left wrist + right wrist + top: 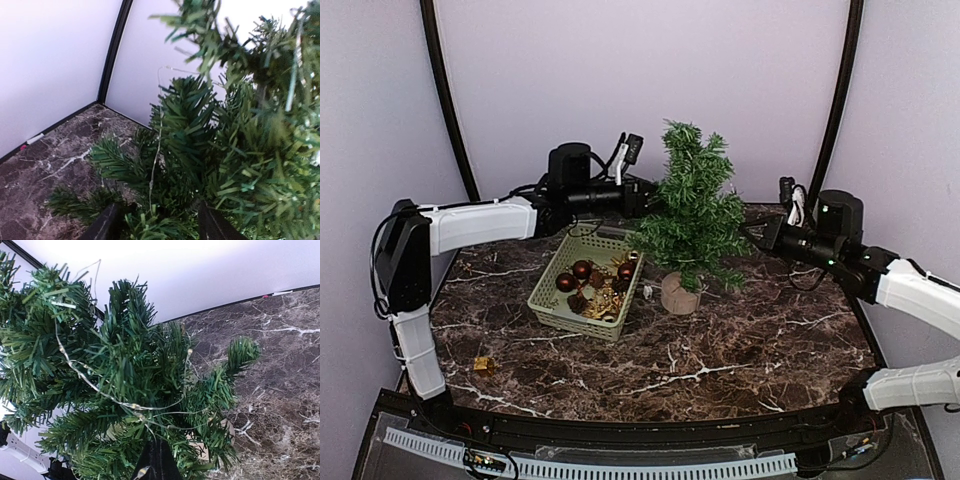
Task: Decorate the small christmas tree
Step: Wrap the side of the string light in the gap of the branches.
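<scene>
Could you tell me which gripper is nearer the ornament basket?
Left. The left gripper hangs just behind the basket, in the tree's branches; the right gripper is on the tree's other side.

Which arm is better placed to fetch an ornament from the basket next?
Probably left: the left gripper stands open just behind the basket, while the right gripper is shut across the small christmas tree from it.
</scene>
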